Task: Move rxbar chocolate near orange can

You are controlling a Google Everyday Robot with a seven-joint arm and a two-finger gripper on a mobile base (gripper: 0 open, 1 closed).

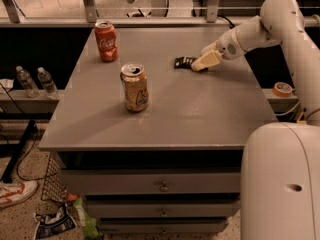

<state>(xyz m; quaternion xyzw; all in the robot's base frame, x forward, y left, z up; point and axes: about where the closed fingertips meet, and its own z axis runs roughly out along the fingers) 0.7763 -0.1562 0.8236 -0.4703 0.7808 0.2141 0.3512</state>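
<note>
Gripper point(204, 62) is sitting at right end of rxbar chocolate point(183, 62), grip state unclear; it's looking light, flat, slick: pinch across its width.

Arm point(282, 19): smooth white shell, rounded tubular links, grey disc at wrist. Base point(280, 184): white rounded housing, one small dark hole. Tool point(202, 64): cream-yellow, far right of desk point(200, 119), just beside rxbar chocolate point(183, 62).
</note>
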